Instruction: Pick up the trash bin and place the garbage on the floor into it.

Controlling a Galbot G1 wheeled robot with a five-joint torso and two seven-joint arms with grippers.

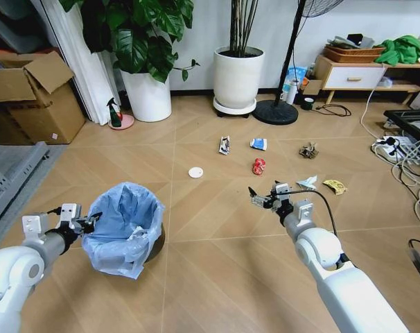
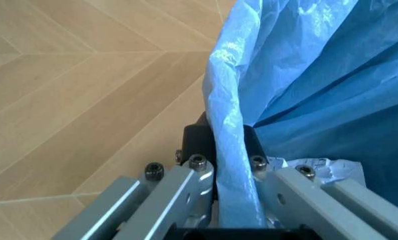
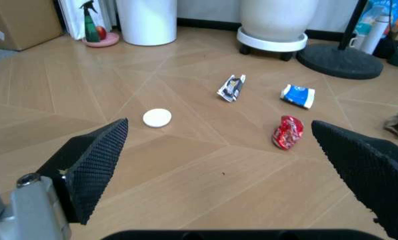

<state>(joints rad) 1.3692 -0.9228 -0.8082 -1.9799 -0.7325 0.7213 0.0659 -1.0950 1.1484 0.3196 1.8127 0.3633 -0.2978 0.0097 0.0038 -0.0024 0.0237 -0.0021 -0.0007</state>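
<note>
While our left gripper pinches the trash bin rim, our right gripper hangs with jaws open, and the garbage lies unpicked on the floor.

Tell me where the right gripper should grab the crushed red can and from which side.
The crushed red metal can lies flat on the herringbone wooden floor, apart from other litter. Probably best to come straight down with the open right gripper, closing the fingers across its narrow, squashed width.
</note>
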